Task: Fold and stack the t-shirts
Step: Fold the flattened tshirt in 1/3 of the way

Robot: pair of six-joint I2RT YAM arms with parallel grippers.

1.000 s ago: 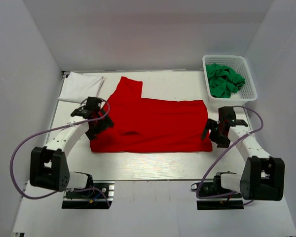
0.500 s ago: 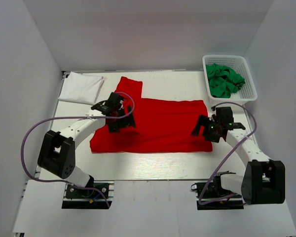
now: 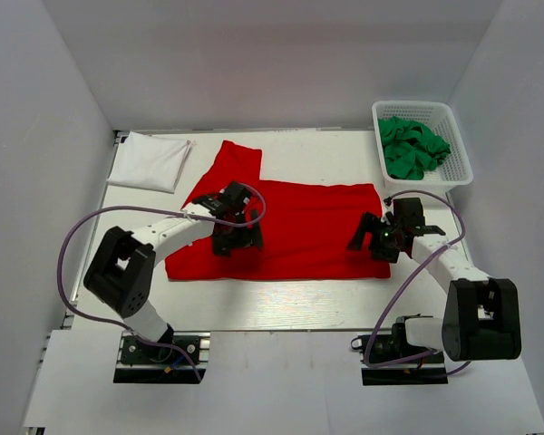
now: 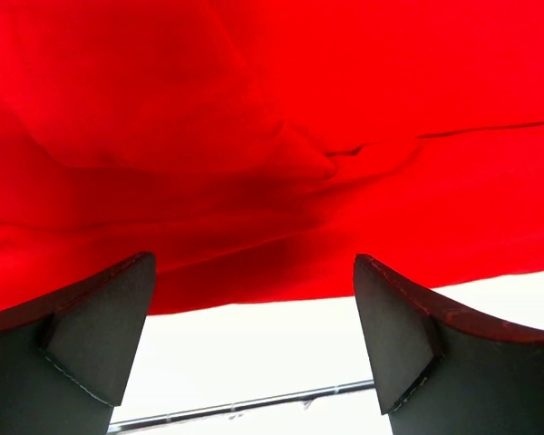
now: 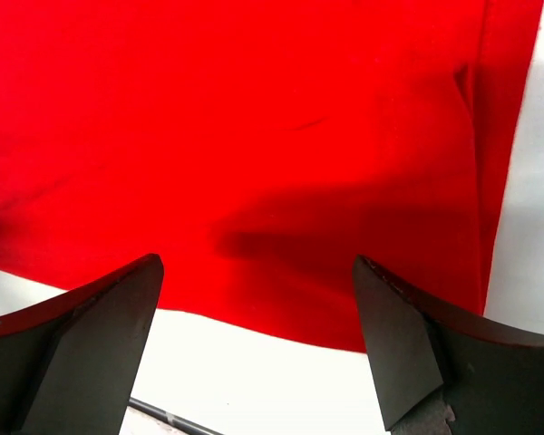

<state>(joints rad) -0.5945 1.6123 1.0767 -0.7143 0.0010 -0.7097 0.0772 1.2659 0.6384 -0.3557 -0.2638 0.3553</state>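
Overhead, left gripper (image 3: 238, 241) and right gripper (image 3: 368, 241) over the red t-shirt (image 3: 304, 222); only in wrist views, both visibly spread.

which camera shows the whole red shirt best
Top external: the whole red t-shirt shows, spread flat with one sleeve sticking out toward the far side. Both wrist views catch only a close patch of its cloth and an edge or two, no outline.

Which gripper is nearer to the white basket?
Right. The right gripper hangs over the red shirt's right edge, just in front of the basket; the left gripper is over the shirt's left part.
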